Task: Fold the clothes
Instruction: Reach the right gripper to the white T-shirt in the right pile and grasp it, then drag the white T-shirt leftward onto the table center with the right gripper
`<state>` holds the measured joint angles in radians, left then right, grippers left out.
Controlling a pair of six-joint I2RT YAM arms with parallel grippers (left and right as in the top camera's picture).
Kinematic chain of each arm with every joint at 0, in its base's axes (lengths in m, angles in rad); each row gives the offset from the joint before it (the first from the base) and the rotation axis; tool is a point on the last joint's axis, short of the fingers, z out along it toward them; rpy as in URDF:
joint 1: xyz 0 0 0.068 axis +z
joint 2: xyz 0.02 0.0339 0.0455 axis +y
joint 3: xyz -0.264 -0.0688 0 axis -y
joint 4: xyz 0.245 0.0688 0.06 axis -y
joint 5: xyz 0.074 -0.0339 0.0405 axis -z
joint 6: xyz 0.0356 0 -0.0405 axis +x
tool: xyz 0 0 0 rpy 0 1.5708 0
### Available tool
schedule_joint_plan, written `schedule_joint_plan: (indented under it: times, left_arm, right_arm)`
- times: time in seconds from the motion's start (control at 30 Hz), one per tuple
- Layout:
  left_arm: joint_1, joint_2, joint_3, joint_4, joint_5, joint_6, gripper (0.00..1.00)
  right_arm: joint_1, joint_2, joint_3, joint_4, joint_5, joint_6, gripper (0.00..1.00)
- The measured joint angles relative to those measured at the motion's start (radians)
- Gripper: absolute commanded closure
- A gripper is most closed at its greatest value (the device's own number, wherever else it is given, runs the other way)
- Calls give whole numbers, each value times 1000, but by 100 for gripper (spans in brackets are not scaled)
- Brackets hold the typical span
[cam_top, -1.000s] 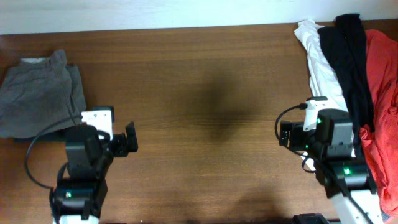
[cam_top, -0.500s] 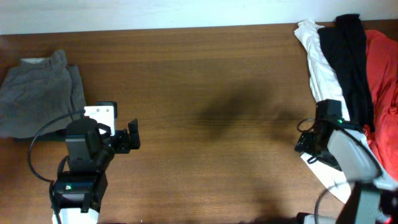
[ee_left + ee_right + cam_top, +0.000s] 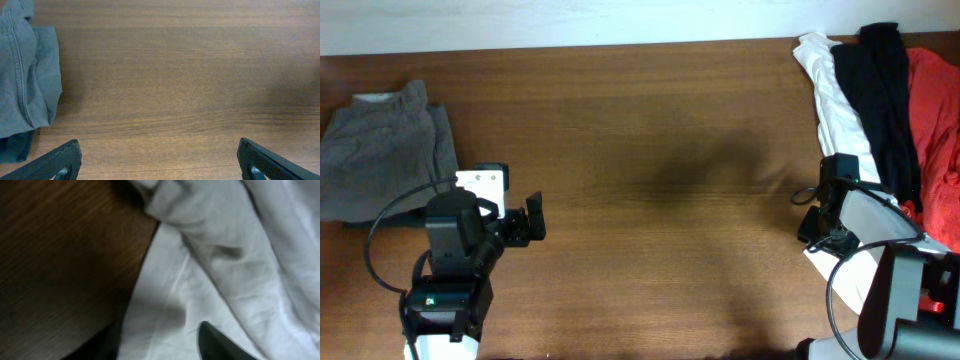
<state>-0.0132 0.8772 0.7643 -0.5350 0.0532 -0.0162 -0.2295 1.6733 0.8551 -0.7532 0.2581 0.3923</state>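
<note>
The right gripper (image 3: 815, 222) has swung down onto the white T-shirt (image 3: 835, 110) since a second ago. The shirt's heaped along the table's (image 3: 650, 150) right edge, with the black garment (image 3: 880, 90) and orange-red garment (image 3: 935, 110) on its outer side. Shirt fabric sits between the fingers (image 3: 220, 342) — can't tell if they're clamped. The left gripper (image 3: 525, 225) is spread wide and empty, near a grey garment (image 3: 380, 150) at the left edge.

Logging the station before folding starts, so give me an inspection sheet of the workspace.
Surface: brown wooden table, no spills seen.
Job's things: white shirt, black garment, red garment, heaped unfolded at right.
Clutter: grey cloth at left.
End effectors: left end effector open over wood; right end effector at shirt's edge, grip unclear.
Cables: black cables looping by both arms.
Surroundings: pale wall beyond table.
</note>
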Motion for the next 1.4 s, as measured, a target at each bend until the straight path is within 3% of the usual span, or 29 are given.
schedule_joint_plan:
  times: [0.43, 0.63, 0.73, 0.97, 1.1, 1.27, 1.4]
  left_arm:
    - [0, 0, 0, 27, 0, 0, 1]
    - [0, 0, 0, 31, 0, 0, 1]
    - [0, 0, 0, 35, 0, 0, 1]
    - [0, 0, 1, 56, 0, 0, 1]
    - [0, 0, 1, 62, 0, 0, 1]
    - [0, 0, 1, 76, 0, 0, 1]
    - [0, 0, 1, 79, 0, 0, 1]
  right_arm:
    - [0, 3, 2, 1, -12, 23, 57]
    - [-94, 6, -7, 2, 23, 23, 77]
    - [-132, 8, -17, 2, 41, 25, 96]
    - [-150, 11, -22, 2, 52, 7, 96]
    - [-161, 6, -20, -1, 7, -93, 96]
    - [-148, -38, -28, -5, -198, -227, 96]
    - [5, -67, -44, 3, -455, -281, 96]
